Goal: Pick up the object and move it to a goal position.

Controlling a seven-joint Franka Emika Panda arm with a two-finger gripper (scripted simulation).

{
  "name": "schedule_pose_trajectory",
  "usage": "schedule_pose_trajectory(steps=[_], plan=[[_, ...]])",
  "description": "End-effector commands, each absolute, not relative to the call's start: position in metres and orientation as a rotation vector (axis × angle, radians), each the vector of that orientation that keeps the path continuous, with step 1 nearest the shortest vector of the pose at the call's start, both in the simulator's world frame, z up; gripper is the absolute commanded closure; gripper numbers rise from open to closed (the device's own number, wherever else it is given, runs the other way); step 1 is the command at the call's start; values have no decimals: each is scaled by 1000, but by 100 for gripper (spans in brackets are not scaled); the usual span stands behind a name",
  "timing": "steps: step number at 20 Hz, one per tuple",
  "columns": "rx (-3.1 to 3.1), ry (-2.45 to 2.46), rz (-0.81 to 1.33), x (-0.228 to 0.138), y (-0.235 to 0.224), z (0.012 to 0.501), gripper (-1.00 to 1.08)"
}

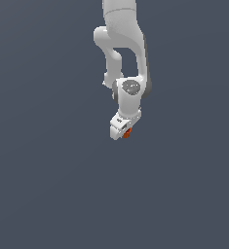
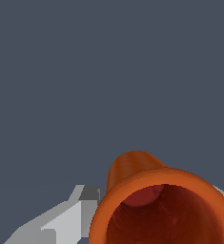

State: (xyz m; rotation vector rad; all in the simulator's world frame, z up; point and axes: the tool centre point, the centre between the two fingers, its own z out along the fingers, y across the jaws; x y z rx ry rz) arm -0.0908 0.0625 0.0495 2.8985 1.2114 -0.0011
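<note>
Gripper (image 1: 122, 133): white, clamped on the cup, at the arm's low end.
Cup (image 1: 127, 133): small, orange-red, held between the fingers (image 2: 61, 219) (only a sliver shows in the exterior view); its wide open rim faces the wrist camera.
Arm (image 1: 125, 53): white, reaching down from the exterior view's top.
Background: plain grey-blue.

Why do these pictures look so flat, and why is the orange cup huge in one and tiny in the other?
Exterior view: even lighting, no shadows on the plain grey; the cup is a coarse speck at the gripper. Wrist view: the cup sits close to the lens, cropped, with blocky edges.
</note>
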Motion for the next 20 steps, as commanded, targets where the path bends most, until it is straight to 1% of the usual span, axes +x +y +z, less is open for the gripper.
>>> schedule_pose_trajectory(steps=[1,9,20], plan=[[2898,1211,1,-90,60,59,108],[2898,1212,1,-87,45,114,108],[2900,1216,2,-82,15,226,108]])
